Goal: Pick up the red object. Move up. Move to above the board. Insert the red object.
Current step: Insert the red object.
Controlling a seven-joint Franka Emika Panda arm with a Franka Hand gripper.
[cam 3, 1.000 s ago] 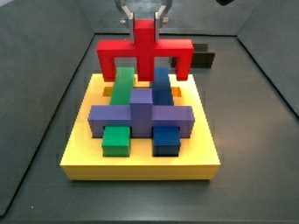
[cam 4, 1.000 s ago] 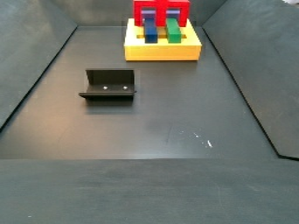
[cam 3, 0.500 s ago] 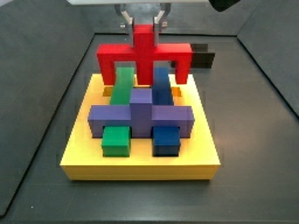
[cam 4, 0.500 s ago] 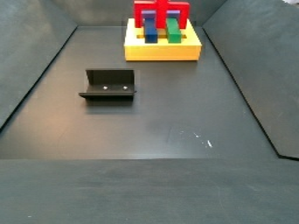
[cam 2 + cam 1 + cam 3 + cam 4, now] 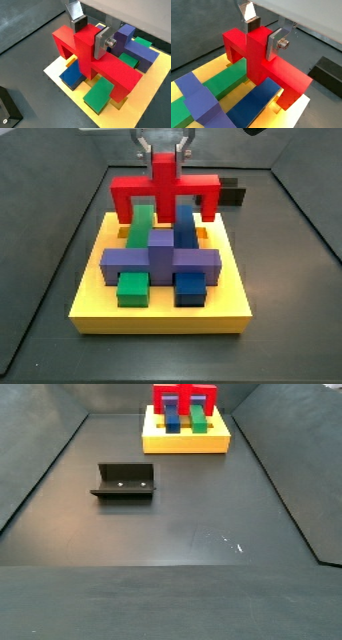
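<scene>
Hardly moving since half a second ago: red object point(image 5: 164, 190) sitting in the same spot in both side views, maybe sinking a tiny bit.

Sitting wide and dark all around, with lots of free floor: bench point(image 5: 174, 534). Standing well apart from the action on that floor: fixture point(image 5: 124, 481).

Lying at the far end of the bench, square and yellow: board point(image 5: 160, 288). Carrying a purple block point(image 5: 162, 262) across the middle, with a green block point(image 5: 135, 246) and a blue block point(image 5: 187, 248) running side by side under it.

Straddling the far ends of the green and blue blocks with its three legs, right at the back edge of the board: red object. Hard to tell whether the legs are all the way down yet.

Squeezing the upright stub of the red object from both sides, silver fingers point(image 5: 277, 42) pressed tight against it: end effector point(image 5: 90, 34).

Doing the insert step well, as a guess: pushing straight down, keeping the bar level so all three legs are going in together, no twisting, letting go only after the piece is sitting flat.

Watching the edges: legs fitting close beside the green and blue blocks, so little room sideways. Lots of open room above for lifting away. Small dark box point(image 5: 234, 195) waiting just behind the board, so backing up low looks risky.
</scene>
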